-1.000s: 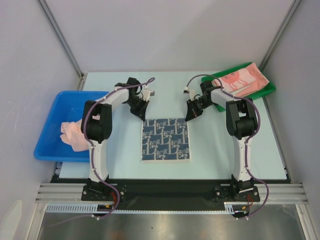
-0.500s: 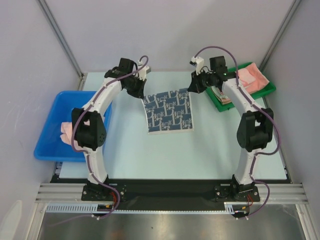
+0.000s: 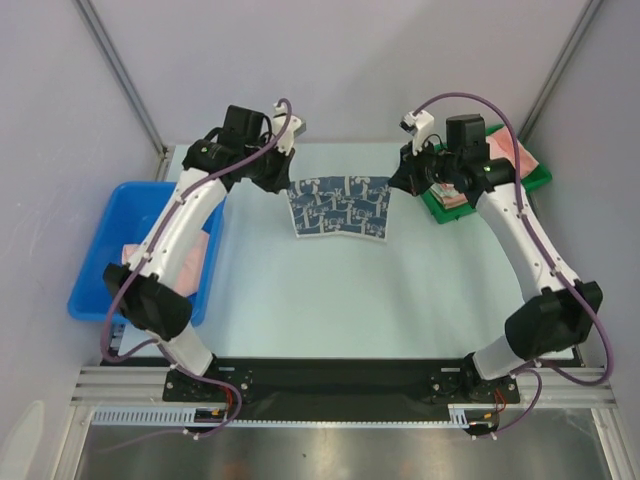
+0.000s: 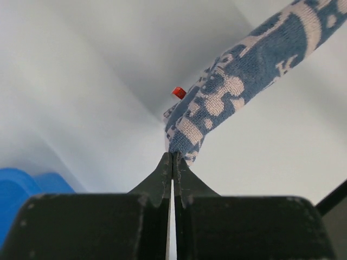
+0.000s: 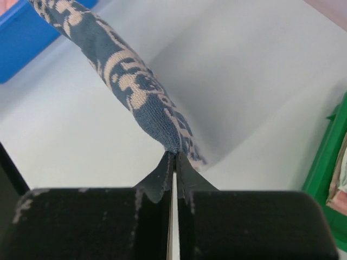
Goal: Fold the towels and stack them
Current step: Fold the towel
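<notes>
The dark blue white-patterned towel (image 3: 340, 206) hangs lifted off the table, stretched between both grippers at the far middle. My left gripper (image 3: 288, 184) is shut on its left top corner, seen as a pinched roll in the left wrist view (image 4: 227, 103). My right gripper (image 3: 394, 184) is shut on its right top corner, which also shows in the right wrist view (image 5: 130, 86). A salmon-pink towel (image 3: 135, 252) lies in the blue bin (image 3: 100, 270). Pink folded towels (image 3: 520, 158) sit in the green tray (image 3: 540, 178), partly hidden by my right arm.
The blue bin stands at the table's left edge, the green tray at the far right corner. Grey walls close in the back and sides. The tray's green wall (image 5: 331, 157) shows at the right of the right wrist view.
Both grippers have risen and moved toward the far edge with the blue towel's far corners. The towel has come up off the table and now hangs between them.
</notes>
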`<action>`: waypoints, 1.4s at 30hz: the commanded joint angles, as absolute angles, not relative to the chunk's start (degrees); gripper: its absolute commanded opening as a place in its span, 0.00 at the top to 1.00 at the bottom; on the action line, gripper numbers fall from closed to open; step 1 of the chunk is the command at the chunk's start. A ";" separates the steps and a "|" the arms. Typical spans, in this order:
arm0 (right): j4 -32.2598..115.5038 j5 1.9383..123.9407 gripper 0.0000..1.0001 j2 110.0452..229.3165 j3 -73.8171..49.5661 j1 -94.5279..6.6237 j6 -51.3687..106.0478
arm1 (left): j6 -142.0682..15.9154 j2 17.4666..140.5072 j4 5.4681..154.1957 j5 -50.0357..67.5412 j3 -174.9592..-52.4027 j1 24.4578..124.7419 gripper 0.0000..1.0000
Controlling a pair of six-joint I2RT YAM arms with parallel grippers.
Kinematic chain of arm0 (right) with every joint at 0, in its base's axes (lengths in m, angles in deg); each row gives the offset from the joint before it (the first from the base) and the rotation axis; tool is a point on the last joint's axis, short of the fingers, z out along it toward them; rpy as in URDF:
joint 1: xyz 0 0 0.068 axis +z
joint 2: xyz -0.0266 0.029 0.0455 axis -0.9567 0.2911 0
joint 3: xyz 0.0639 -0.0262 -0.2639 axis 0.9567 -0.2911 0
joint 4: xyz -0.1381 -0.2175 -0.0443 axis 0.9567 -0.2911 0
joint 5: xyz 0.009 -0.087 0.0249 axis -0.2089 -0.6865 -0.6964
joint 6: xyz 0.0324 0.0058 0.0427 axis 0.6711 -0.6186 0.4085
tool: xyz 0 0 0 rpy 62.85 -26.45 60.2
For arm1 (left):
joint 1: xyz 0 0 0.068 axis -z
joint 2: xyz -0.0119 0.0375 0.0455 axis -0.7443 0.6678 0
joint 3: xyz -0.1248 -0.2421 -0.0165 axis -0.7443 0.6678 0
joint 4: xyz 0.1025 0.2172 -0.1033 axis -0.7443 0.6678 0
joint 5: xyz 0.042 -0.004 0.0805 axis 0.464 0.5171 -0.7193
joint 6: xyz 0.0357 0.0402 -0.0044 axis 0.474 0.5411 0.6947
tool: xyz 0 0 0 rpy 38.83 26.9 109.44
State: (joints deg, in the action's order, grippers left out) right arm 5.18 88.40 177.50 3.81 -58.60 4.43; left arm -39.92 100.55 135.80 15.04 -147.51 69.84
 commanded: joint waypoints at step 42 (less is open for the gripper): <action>20.86 95.47 1.00 201.38 2.70 -62.80 -0.31 | -36.64 121.63 124.39 23.87 -147.25 62.43 1.00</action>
State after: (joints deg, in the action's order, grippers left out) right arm 18.47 96.49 208.85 5.67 -62.99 -0.64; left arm -38.85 128.59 126.60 21.68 -149.98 62.41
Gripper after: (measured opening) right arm 0.020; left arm 0.008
